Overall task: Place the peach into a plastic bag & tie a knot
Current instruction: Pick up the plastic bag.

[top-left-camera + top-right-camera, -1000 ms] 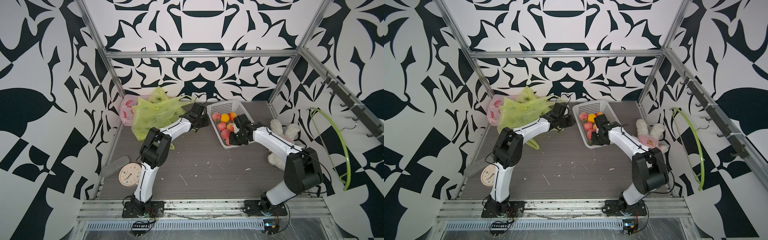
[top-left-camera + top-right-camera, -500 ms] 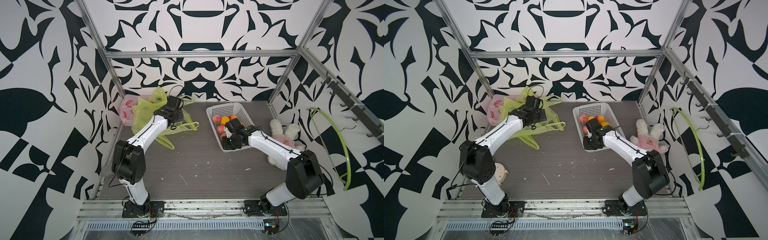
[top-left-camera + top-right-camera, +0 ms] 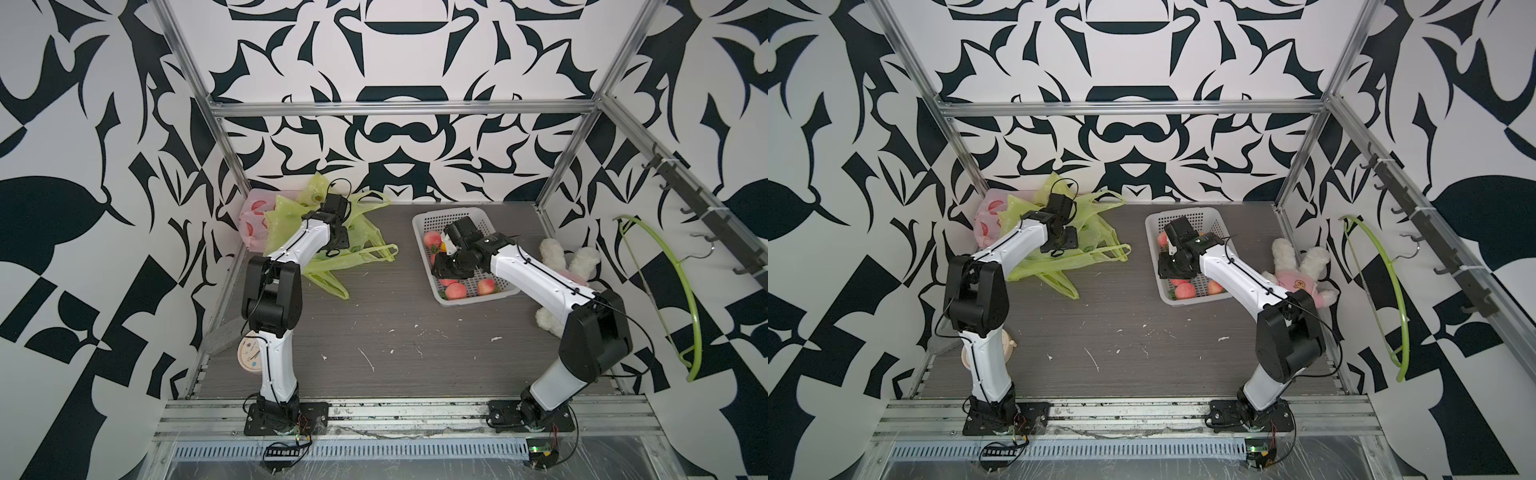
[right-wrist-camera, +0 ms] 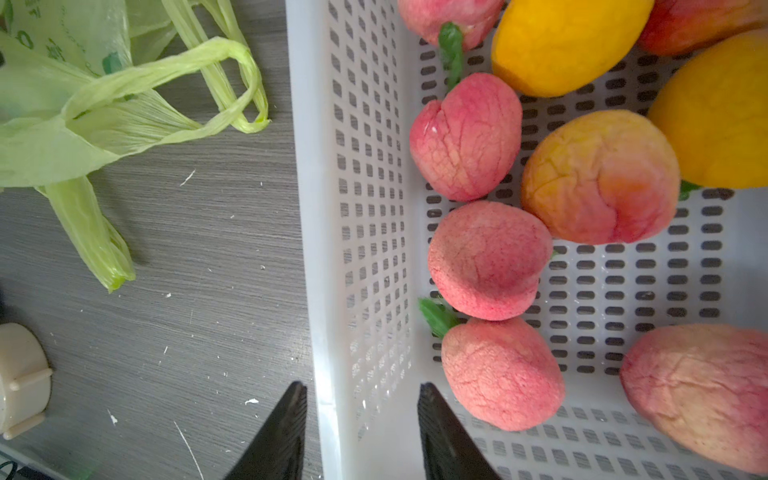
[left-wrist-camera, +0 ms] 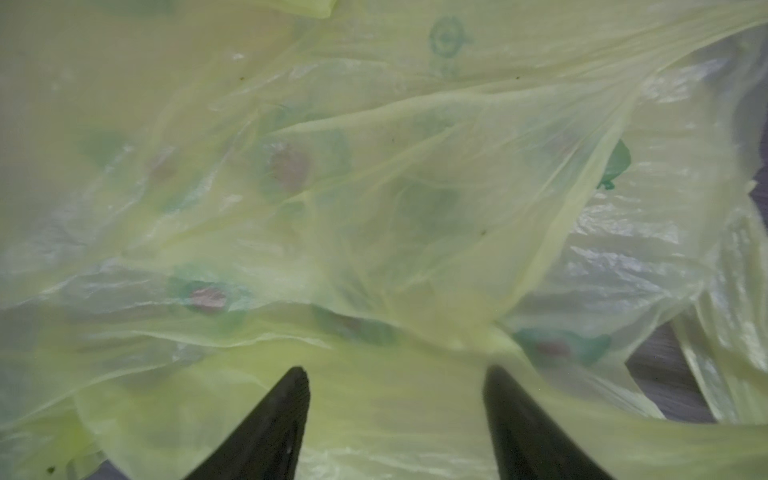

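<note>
The grey wood-grain table (image 3: pixel 395 332) fills the middle of both top views. Toward its upper left, a heap of pale green plastic bags (image 3: pixel 361 253) lies crumpled near the back corner, with the handles trailing toward the centre. Right of centre sits the white perforated basket (image 3: pixel 453 214), and a pink-and-white plush toy (image 3: pixel 1296 274) lies just beside it on the right.

The left gripper (image 5: pixel 395 374) hangs close over the green film. Its two black fingers are spread apart with nothing pinched between them, though a fold lies against one finger. The right gripper (image 4: pixel 360 385) stands parted too and straddles the basket's wall, one finger outside and one inside.

The peaches (image 4: pixel 500 372) all lie in the basket among yellow fruit (image 4: pixel 565 41), the nearest just beside the inner finger.
</note>
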`<action>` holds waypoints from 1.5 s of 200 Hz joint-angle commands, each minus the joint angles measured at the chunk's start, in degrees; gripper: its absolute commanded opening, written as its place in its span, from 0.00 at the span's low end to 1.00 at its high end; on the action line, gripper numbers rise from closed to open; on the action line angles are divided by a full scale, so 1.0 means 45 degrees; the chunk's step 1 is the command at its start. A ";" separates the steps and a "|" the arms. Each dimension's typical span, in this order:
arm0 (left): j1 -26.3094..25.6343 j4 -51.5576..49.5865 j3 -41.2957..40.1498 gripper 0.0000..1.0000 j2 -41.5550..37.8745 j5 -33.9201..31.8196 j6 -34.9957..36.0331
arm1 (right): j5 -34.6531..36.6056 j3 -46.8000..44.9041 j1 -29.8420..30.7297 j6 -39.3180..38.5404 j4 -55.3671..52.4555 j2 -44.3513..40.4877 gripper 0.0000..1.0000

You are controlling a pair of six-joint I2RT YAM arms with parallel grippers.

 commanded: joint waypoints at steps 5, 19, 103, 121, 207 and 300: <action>0.0089 -0.0161 0.0761 0.73 0.0341 -0.0214 0.0222 | -0.0609 -0.0433 -0.0190 -0.0466 0.0412 -0.0786 0.46; 0.0167 -0.0031 0.1002 0.74 0.0656 -0.0209 0.0202 | -0.0711 -0.0480 -0.0224 -0.0632 0.0224 -0.0830 0.45; 0.0439 -0.0245 0.3449 0.70 0.3204 0.0004 0.0336 | -0.1057 -0.0823 -0.0292 -0.0508 0.1620 -0.1551 0.57; 0.0434 -0.0260 0.3661 0.69 0.3291 0.0434 0.0413 | -0.1306 -0.0782 -0.0292 -0.0489 0.1760 -0.1392 0.57; 0.0433 -0.0194 0.2597 0.68 0.2744 -0.0088 0.0465 | -0.1748 -0.0745 -0.0297 -0.0259 0.2089 -0.1018 0.57; 0.0710 -0.1248 0.2869 0.00 0.0913 0.0083 0.1369 | -0.2840 -0.0129 -0.0292 0.0178 0.2750 -0.0829 0.51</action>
